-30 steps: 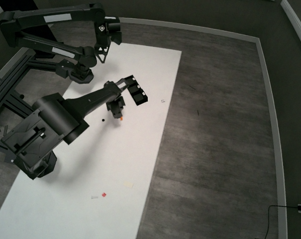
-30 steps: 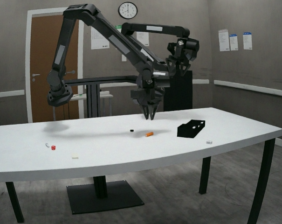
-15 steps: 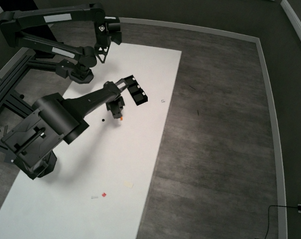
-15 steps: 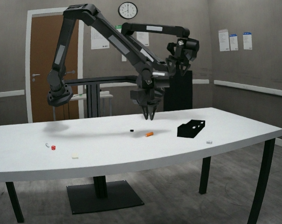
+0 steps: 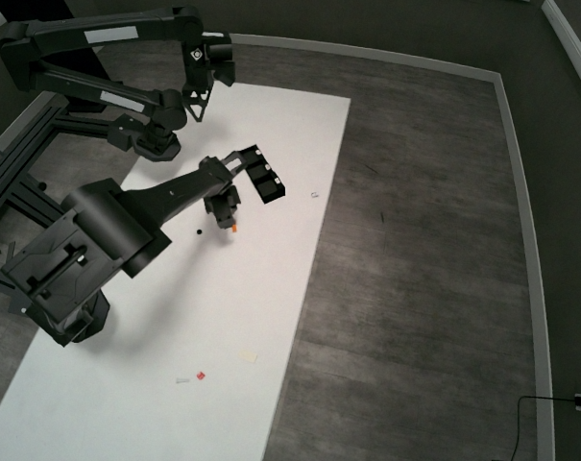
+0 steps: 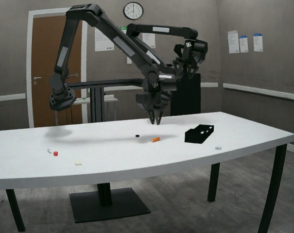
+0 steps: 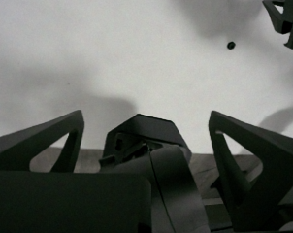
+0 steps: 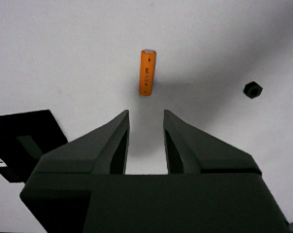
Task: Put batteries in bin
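An orange battery (image 5: 234, 228) lies on the white table; it also shows in the exterior view (image 6: 155, 139) and in the right wrist view (image 8: 146, 72). My right gripper (image 6: 155, 121) (image 8: 146, 116) hovers above the battery, fingers a little apart and empty, with the battery just ahead of the fingertips. The black bin block (image 5: 263, 173) (image 6: 199, 133) with several compartments stands beside it; its corner shows in the right wrist view (image 8: 17, 141). I cannot read the bin marks. My left gripper (image 5: 197, 107) (image 6: 185, 72) is wide open and empty, held high at the table's back (image 7: 146, 126).
A small black nut (image 5: 198, 231) (image 8: 252, 89) lies near the battery. A small white part (image 5: 314, 194) lies beyond the bins near the table edge. A red die (image 5: 200, 376), a white clip (image 5: 181, 380) and a cream block (image 5: 248, 355) lie far off at the other end.
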### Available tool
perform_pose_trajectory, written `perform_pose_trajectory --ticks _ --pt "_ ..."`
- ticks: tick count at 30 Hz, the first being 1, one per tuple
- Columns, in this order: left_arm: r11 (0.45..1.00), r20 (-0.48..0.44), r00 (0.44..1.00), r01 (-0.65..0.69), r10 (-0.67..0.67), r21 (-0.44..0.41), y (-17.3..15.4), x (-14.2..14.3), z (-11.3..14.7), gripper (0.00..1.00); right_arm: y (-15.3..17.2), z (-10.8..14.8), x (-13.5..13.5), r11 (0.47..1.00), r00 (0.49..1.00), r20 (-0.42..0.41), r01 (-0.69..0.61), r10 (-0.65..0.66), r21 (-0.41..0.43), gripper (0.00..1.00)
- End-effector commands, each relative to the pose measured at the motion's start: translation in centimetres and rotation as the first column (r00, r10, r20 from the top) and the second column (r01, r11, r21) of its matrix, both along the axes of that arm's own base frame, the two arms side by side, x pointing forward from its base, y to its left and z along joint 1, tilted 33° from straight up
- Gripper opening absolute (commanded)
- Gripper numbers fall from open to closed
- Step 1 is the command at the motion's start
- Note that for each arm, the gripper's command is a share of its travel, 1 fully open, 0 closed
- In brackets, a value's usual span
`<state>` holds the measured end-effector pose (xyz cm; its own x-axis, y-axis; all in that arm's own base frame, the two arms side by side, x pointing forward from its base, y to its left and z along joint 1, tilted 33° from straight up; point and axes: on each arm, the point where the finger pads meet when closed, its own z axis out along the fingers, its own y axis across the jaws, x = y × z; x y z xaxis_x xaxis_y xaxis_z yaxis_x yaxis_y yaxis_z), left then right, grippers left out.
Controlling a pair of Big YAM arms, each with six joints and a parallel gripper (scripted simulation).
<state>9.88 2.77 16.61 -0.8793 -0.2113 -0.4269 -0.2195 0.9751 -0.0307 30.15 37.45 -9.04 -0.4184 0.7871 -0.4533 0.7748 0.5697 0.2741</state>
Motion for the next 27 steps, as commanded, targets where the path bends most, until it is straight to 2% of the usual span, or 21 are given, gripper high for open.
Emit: perform_pose_trajectory --ticks 1,27 --pt "1.0 0.038 0.999 -0.003 0.002 0.022 0.07 0.0 2.39 1.0 1.15 0.21 -0.71 0.998 0.998 0.031 0.061 -0.061 0.015 0.28" --pt "1.0 0.038 0.999 -0.003 0.002 0.022 0.07 0.0 2.39 1.0 1.27 0.36 -0.36 0.998 0.998 0.031 0.062 -0.062 0.015 0.28"
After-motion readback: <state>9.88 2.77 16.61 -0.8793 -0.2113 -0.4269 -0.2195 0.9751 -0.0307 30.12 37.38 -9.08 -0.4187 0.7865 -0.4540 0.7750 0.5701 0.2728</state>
